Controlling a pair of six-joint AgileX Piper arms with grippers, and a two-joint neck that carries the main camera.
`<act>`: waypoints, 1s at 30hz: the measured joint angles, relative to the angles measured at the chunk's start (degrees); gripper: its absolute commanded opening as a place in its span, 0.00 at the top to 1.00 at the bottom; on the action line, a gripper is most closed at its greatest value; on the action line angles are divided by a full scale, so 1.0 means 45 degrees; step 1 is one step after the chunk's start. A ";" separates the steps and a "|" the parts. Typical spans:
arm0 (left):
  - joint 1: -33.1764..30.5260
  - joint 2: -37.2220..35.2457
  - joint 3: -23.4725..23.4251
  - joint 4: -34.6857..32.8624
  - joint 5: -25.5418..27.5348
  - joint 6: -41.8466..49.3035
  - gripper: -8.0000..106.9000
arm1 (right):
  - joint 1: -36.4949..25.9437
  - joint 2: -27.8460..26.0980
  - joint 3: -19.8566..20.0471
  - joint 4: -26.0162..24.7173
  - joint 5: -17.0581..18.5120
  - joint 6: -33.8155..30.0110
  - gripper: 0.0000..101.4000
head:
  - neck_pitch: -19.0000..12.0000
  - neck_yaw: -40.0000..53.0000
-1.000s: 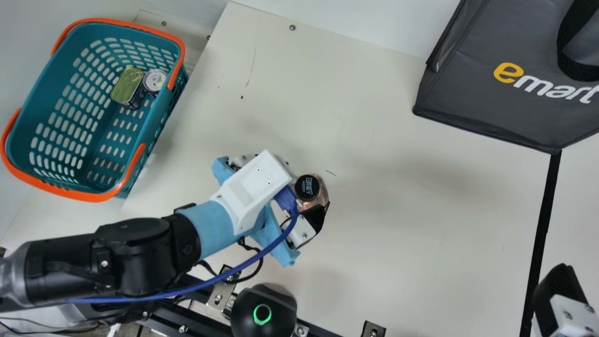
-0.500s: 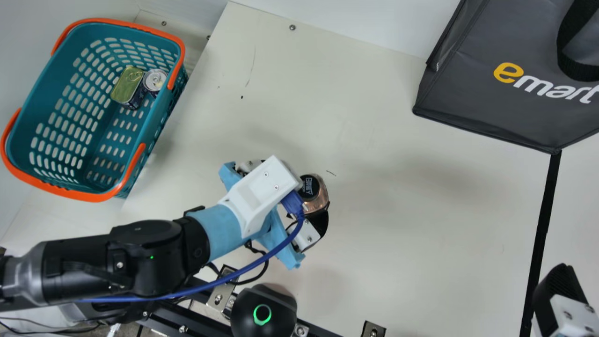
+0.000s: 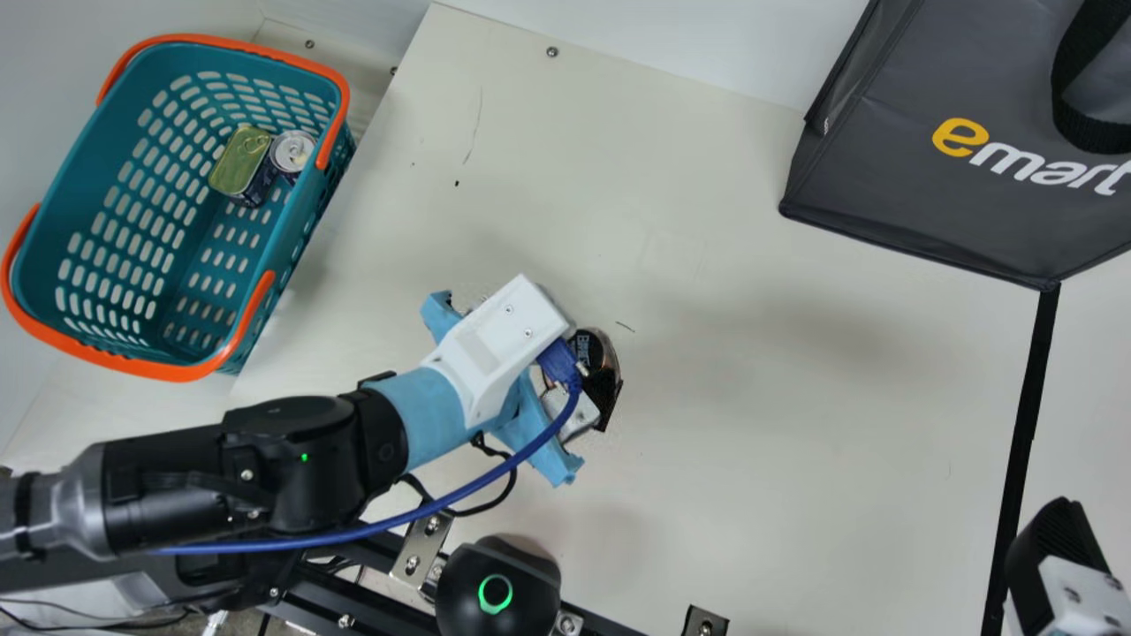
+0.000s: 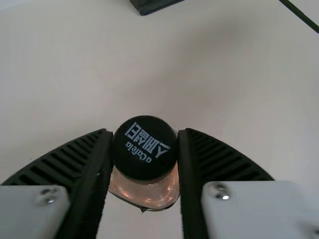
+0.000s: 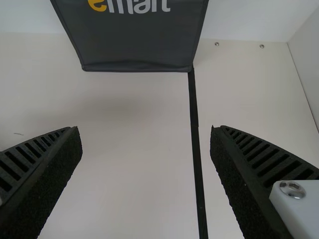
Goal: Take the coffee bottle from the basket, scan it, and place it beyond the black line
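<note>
a cream table with a black line meets pale walls.

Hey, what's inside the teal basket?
The basket holds a rectangular tin, yellow-green on top, and right beside it a round silver-topped can. Anything directly beneath them is covered, so I can't tell.
</note>
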 measured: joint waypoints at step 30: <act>0.0992 -0.0700 0.0235 -0.4389 -0.1271 0.5851 0.84 | 0.0000 0.0000 0.0000 0.0000 0.0000 0.0000 0.10 | 0.0000 0.0000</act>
